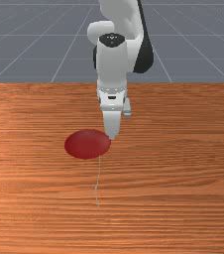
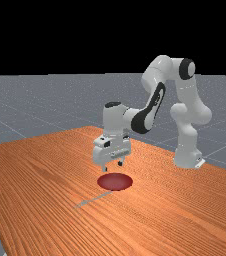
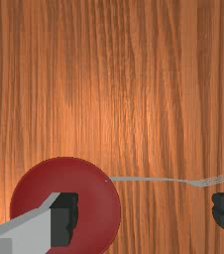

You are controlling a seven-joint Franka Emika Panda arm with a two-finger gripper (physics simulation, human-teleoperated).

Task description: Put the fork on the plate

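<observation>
My gripper (image 2: 113, 167) hangs above the table near the red plate (image 2: 115, 182) in the far view, fingers wide apart. In the front view the hand's tip (image 1: 112, 136) is by the right edge of the plate (image 1: 87, 144). A thin grey fork (image 1: 97, 183) runs from the plate's rim toward the camera. The wrist view has the gripper (image 3: 144, 217) open, one finger over the plate (image 3: 96, 213), the other off beyond the tines' side. The fork (image 3: 153, 179) lies there with its handle end at the plate's rim, nothing between the fingers being held.
The orange-brown wooden table (image 1: 183, 163) stretches around the plate and fork. In the far view the arm's base (image 2: 187, 157) stands on the table at the right.
</observation>
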